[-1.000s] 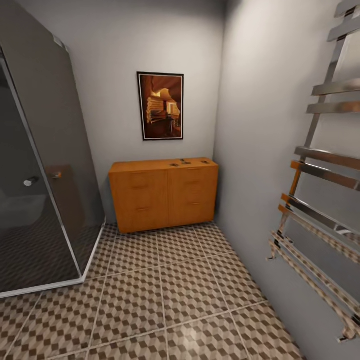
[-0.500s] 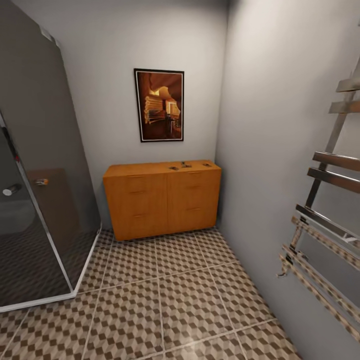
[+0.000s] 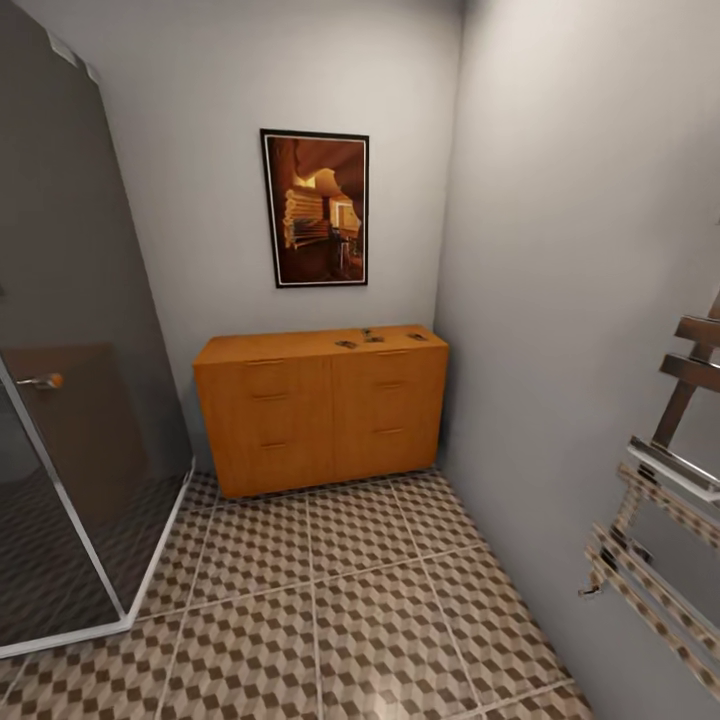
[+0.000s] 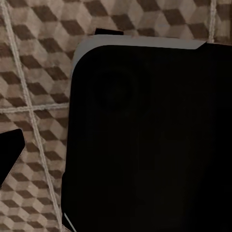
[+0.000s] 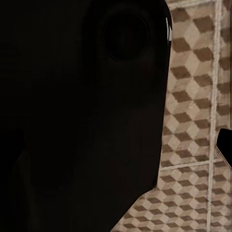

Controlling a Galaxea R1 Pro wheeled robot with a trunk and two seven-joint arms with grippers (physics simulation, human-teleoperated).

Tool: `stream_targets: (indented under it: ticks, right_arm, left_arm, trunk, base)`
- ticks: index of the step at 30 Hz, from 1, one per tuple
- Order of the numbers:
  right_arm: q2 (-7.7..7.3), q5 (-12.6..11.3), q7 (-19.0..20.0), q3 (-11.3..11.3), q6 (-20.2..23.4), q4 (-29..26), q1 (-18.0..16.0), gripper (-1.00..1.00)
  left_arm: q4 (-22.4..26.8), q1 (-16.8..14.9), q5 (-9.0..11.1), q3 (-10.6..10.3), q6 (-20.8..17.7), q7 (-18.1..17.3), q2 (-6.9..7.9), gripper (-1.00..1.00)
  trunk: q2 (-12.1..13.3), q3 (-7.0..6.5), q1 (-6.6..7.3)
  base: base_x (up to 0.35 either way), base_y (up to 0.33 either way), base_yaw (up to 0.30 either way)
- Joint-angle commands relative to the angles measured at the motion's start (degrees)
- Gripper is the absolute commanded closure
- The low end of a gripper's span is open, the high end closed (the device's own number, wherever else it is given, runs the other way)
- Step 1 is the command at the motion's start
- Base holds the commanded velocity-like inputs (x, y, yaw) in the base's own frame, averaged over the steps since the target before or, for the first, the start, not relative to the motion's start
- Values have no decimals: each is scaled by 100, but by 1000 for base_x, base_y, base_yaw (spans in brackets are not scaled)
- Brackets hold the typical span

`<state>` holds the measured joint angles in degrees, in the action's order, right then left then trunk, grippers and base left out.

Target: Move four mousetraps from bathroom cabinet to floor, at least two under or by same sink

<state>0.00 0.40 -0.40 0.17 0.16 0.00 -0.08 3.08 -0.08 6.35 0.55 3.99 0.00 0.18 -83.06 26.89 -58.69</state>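
Atop one cabinet (image 3: 320, 415) – approx. four mousetraps (image 3: 372, 338) – tool states can't tell.

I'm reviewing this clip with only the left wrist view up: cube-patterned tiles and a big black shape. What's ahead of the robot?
Observer: In the head view, an orange-brown cabinet stands against the far wall.
Operator: Any mousetraps showing?
Observer: Small dark items, likely the mousetraps, lie on the cabinet's top toward its right end; they are too small to count surely.
Operator: What flanks the route?
Observer: A glass shower enclosure on the left and a chrome towel rail on the right wall, with bathroom floor between.
Operator: Are the doors shut?
Observer: The cabinet's fronts look flush and closed.
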Motion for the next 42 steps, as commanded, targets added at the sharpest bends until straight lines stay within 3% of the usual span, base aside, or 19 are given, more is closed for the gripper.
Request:
stream_targets:
  ticks: [1,42]
  right_arm:
    - [0,4,-4,1,2,0,-1,-100]
    - [0,4,-4,0,-2,0,-1,-100]
  left_arm:
    - [0,-1,51,0,13,0,0,-100]
    - [0,-1,51,1,14,0,0,-100]
  trunk:
    - [-2,4,-3]
    - [-2,4,-3]
  base:
    - [325,0,0]
    - [325,0,0]
